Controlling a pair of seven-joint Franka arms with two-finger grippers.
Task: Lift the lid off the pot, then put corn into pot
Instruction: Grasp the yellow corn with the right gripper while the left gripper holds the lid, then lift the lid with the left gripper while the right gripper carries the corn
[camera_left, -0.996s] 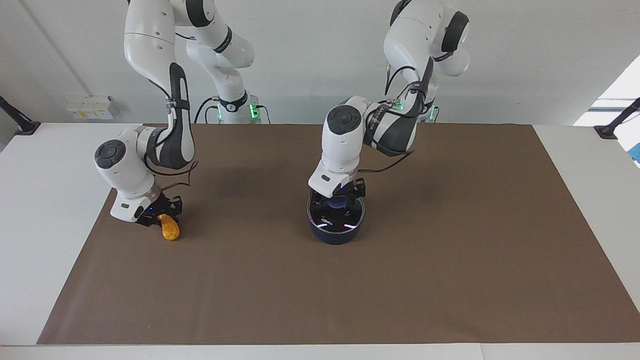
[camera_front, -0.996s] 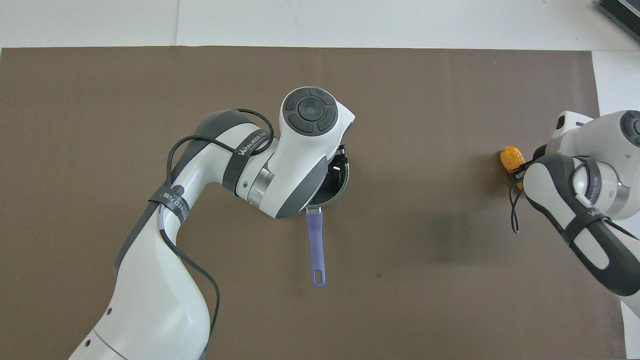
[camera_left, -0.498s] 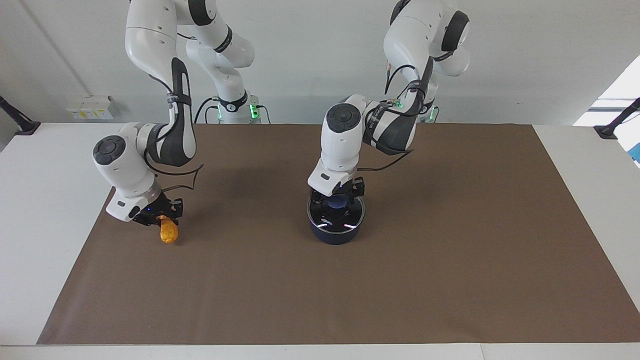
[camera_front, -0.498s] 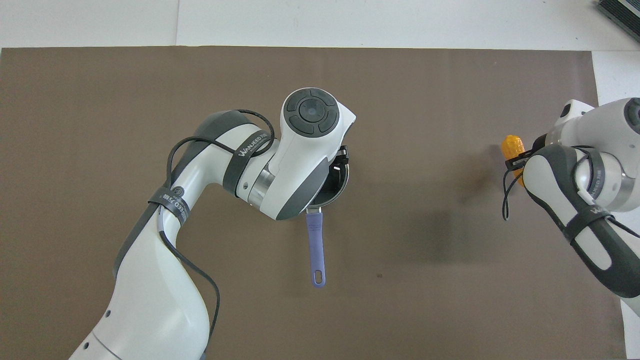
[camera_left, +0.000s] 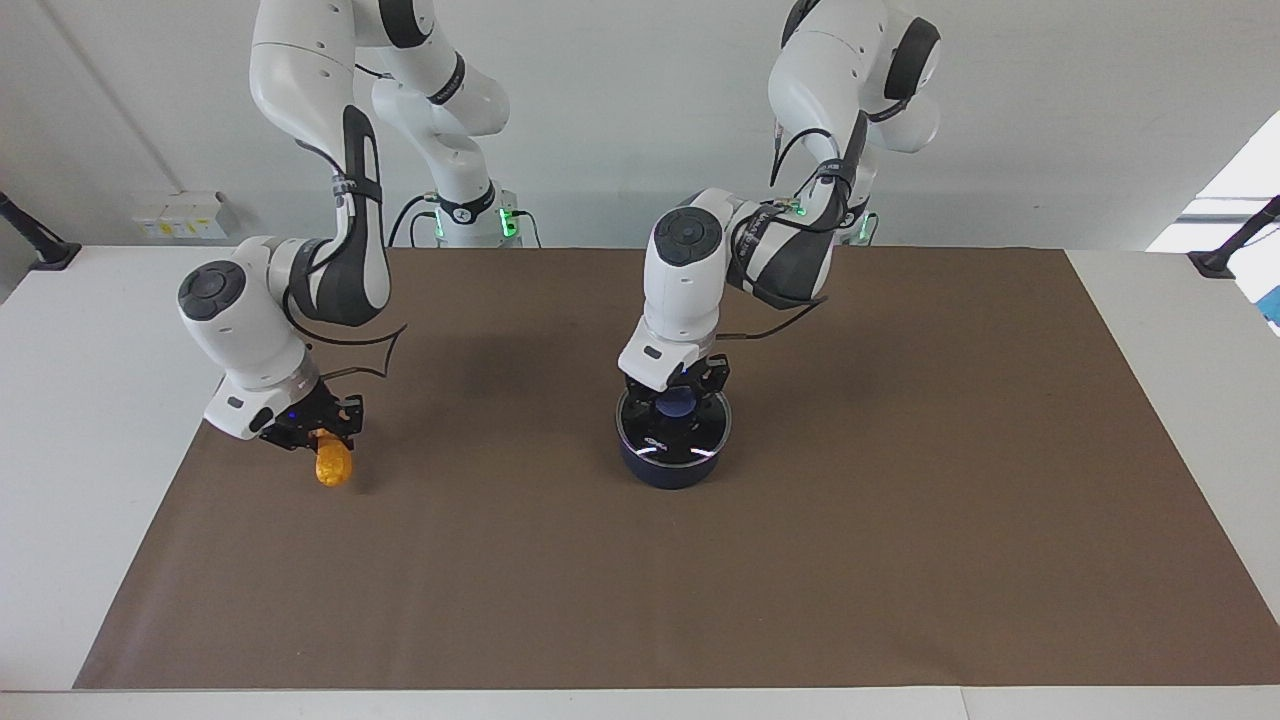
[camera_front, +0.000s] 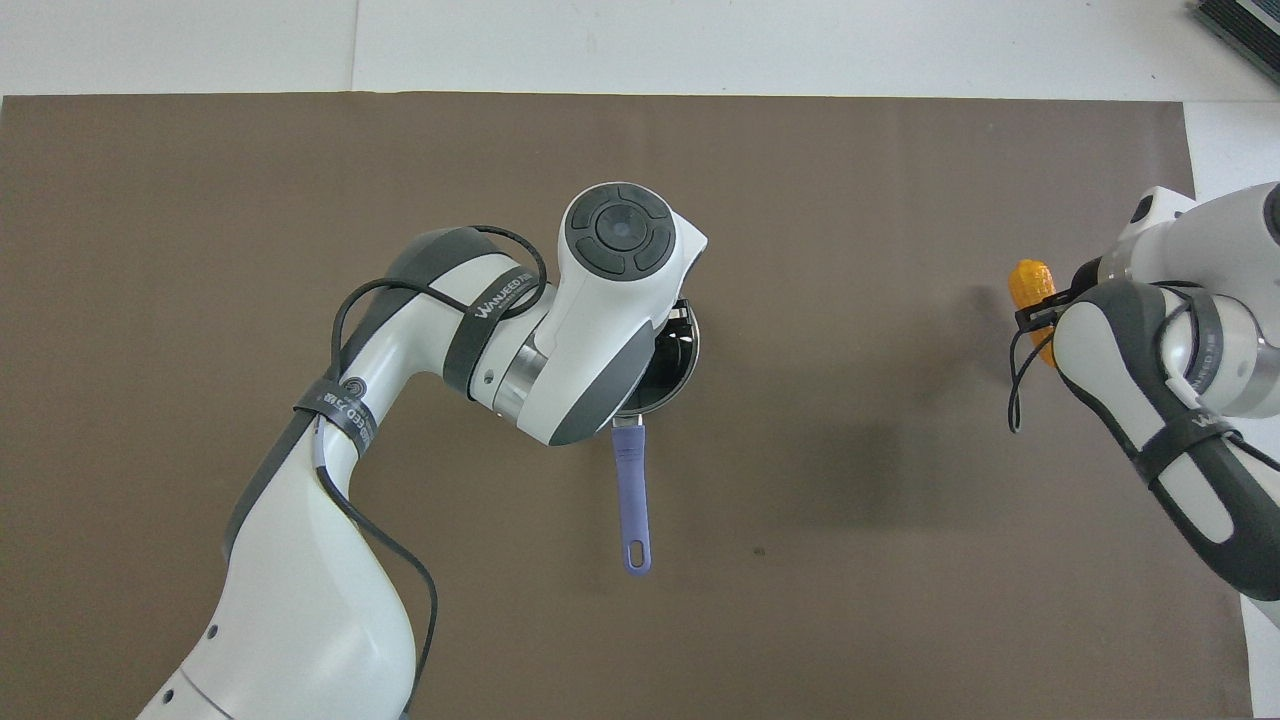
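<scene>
The dark blue pot sits mid-table on a brown mat, its long blue handle pointing toward the robots. The glass lid rests on the pot. The left tool is down at the lid's blue knob, fingers around it (a firm grip cannot be confirmed). The right tool, over the mat's edge at the right arm's end, is clamped on the orange corn, which hangs clear of the table.

Looks like a robotics lab: two white arms bolted by a table with brown mat, bare walls.
</scene>
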